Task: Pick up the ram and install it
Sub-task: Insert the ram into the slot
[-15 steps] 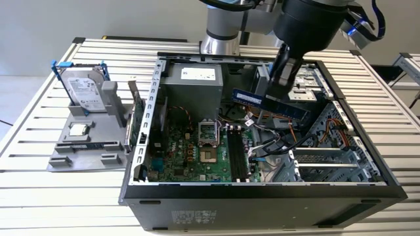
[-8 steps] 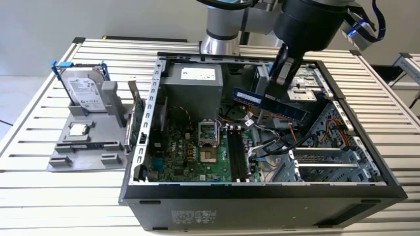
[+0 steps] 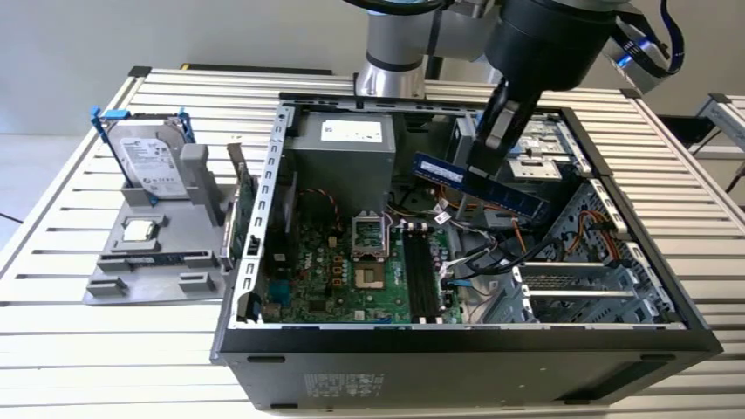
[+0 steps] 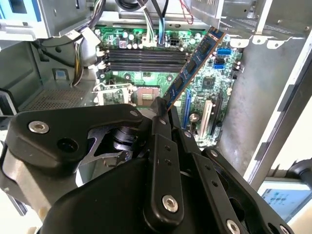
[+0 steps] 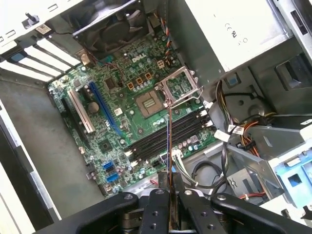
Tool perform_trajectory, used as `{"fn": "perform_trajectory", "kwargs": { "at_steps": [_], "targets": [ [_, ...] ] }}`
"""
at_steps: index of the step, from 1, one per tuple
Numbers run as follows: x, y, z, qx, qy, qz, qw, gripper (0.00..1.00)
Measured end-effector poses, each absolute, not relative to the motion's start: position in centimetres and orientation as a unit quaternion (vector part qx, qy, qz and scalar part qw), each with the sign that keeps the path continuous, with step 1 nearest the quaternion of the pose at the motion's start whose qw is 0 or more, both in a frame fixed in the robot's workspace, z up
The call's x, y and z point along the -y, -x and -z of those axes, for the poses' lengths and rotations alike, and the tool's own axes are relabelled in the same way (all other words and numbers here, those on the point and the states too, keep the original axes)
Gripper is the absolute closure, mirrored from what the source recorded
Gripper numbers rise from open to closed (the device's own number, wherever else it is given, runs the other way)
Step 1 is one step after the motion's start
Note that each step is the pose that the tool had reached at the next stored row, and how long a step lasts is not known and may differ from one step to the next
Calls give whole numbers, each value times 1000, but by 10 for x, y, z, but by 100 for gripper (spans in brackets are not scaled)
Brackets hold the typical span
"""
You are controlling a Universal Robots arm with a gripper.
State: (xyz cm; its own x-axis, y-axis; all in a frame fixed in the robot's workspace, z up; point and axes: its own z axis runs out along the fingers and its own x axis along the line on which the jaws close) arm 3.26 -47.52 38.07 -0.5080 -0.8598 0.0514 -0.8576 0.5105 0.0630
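Observation:
The ram (image 3: 503, 194) is a long blue-green stick with dark chips, and my gripper (image 3: 475, 171) is shut on it. It hangs tilted above the open computer case (image 3: 466, 358), over the cables to the exterior view's right of the motherboard (image 3: 320, 284). The black memory slots (image 3: 421, 275) lie below it and closer to the case's front wall. The second wrist view shows the ram (image 4: 195, 63) sticking out of the gripper (image 4: 162, 105) at a slant above the slots (image 4: 144, 56). The first wrist view shows the ram (image 5: 168, 141) edge-on, rising from the gripper (image 5: 170, 187) across the slots (image 5: 187, 127).
A grey holder (image 3: 117, 284) on the exterior view's left carries a silver hard drive (image 3: 152, 161) in a blue frame. A green expansion card (image 3: 244, 218) stands beside the case wall. Inside the case are the power supply (image 3: 349, 144), the CPU socket (image 3: 366, 236) and loose cables (image 3: 489, 257).

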Motion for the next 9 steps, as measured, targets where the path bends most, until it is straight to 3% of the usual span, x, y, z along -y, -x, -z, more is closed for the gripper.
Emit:
{"fn": "perform_trajectory", "kwargs": {
  "at_steps": [9],
  "targets": [
    [475,-33,-381,884,-465,16,37,100]
  ]
}}
